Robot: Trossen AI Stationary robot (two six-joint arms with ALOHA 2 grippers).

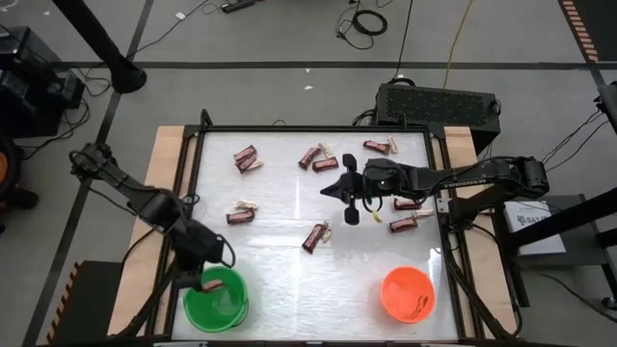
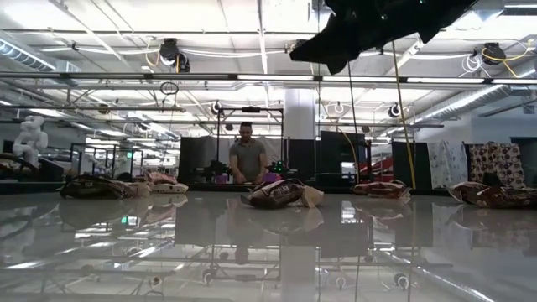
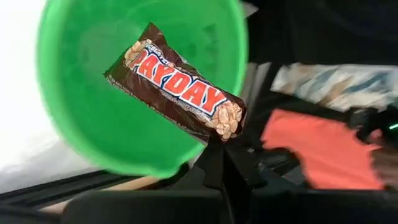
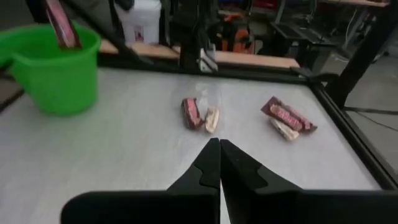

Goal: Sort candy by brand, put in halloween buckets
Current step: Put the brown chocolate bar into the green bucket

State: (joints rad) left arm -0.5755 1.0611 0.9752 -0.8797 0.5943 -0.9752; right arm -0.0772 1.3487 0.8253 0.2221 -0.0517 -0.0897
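the desk (image 1: 289, 280) carries both buckets along its near edge. the green bucket (image 1: 216, 299) sits directly under the left gripper (image 3: 219, 144), which pinches a brown payday bar (image 3: 177, 90) by one end over the bucket's mouth. the orange bucket (image 1: 408, 294) stands well apart from the right gripper (image 4: 219, 163), which hangs above mid-desk, fingers pressed together, empty. loose candy pairs (image 4: 200, 116) lie just ahead of it.

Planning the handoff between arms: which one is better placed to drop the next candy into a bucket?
The left. Its pincer holds a dark-wrapped Payday bar right over the green bucket. The right pincer is shut and empty above mid-table, far from the orange bucket.
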